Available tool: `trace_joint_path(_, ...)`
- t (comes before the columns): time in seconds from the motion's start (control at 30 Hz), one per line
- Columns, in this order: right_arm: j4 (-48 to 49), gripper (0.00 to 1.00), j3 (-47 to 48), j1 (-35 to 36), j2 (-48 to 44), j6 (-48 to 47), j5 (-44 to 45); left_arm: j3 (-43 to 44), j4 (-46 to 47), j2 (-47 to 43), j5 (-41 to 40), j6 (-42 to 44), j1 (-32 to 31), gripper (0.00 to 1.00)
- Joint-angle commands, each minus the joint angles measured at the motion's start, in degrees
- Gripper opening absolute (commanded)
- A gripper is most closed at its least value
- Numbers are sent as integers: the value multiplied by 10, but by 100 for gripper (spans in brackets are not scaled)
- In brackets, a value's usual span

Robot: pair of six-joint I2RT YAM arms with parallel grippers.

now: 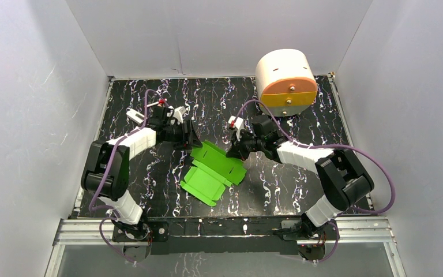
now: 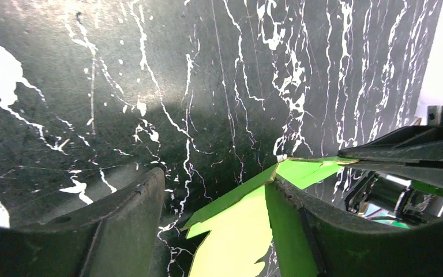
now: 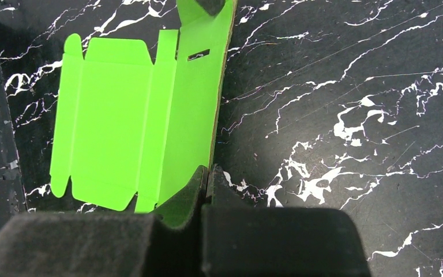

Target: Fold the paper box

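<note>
Paper box: one; grippers: two

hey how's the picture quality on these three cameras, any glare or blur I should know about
Top external: even light, sharp, the paper box crisp. Left wrist: near fingers soft, pale sheen on the table, right edge blown white. Right wrist: the box's green very saturated, creases faint; dark fingers lose detail.

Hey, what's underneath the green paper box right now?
Only the black marbled table shows around the paper box. The right gripper is shut on one edge, holding that panel raised. The rest lies flat, so whatever is beneath it is covered.
</note>
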Motion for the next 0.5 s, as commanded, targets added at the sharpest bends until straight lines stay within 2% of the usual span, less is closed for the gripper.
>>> trace_joint_path(0.0, 25, 0, -2, 18, 10, -24, -11, 3, 8, 7, 17, -26, 24, 62)
trace_joint_path(0.27, 18, 0, 17, 27, 16, -34, 12, 20, -40, 15, -29, -3, 23, 63)
trace_joint_path(0.47, 7, 0, 20, 28, 5, -42, 24, 21, -57, -66, -67, 66, 20, 67)
